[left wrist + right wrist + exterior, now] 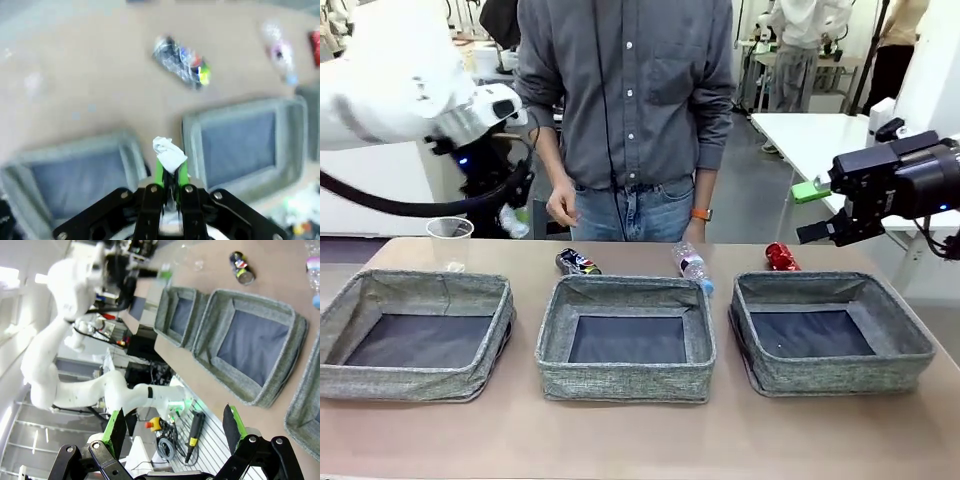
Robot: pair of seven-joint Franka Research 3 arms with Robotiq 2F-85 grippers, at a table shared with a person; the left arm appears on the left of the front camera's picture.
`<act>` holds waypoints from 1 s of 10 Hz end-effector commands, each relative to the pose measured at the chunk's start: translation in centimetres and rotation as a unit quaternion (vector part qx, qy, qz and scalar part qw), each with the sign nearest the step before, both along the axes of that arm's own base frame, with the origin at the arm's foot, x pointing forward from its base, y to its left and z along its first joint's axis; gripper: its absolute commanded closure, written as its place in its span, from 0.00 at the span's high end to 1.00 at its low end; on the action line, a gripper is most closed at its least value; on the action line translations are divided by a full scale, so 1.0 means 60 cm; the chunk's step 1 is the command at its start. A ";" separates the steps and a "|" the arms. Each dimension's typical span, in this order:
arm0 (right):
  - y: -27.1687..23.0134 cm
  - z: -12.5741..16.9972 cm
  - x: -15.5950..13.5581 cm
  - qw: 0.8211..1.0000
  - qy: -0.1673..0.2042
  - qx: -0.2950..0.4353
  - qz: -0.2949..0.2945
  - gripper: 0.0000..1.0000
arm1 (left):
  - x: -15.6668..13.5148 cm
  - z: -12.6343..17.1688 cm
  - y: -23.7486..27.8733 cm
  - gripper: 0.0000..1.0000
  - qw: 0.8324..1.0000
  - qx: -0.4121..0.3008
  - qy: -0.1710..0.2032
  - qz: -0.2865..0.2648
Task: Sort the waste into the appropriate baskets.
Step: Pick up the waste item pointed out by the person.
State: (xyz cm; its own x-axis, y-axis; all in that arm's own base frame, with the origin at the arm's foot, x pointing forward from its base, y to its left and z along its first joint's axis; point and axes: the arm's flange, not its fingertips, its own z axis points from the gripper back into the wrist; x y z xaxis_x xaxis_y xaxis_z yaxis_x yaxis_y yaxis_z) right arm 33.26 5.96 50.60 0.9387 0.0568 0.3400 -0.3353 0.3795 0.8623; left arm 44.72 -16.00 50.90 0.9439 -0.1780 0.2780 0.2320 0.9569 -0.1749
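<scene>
Up high on the left, the left gripper (pixel 169 172) is clenched, its green pads pinching the white paper wad (pixel 169 152); the crumpled wad sticks out past the fingertips. From the front, the left arm comes in from the left and the wad hangs in the air over the far left part of the table (pixel 640 440). It is just right of and higher than the clear plastic cup (pixel 450 241), which stands upright behind the left basket (pixel 412 381). The left wrist view is blurred; in it the wad lines up with the gap between the left basket and the middle basket (pixel 625 383), but I cannot tell how far above them it is. The right gripper (pixel 175 426) is released, jaws spread wide apart, hovering off the table's right side, higher than the right basket (pixel 842 374). The three baskets sit in a row on the near half of the table. The crushed dark patterned can (pixel 578 262) lies on the table behind the middle basket, near its far left corner. The clear plastic bottle with pink label (pixel 691 264) lies on its side at the far right corner, cap end at the rim; whether it touches I cannot tell. The crushed red can (pixel 781 257) lies behind the right basket's far left corner. A person (pixel 625 100) stands at the far side with one hand (pixel 561 208) loosely curled at hip height, above and behind the dark can. The other arm hangs down behind the bottle, with an orange band (pixel 700 213) at the wrist.
</scene>
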 end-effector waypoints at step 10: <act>0.005 0.004 0.004 1.000 0.004 0.013 -0.004 1.00 | -0.207 0.078 -0.261 0.09 0.995 0.012 0.036 -0.090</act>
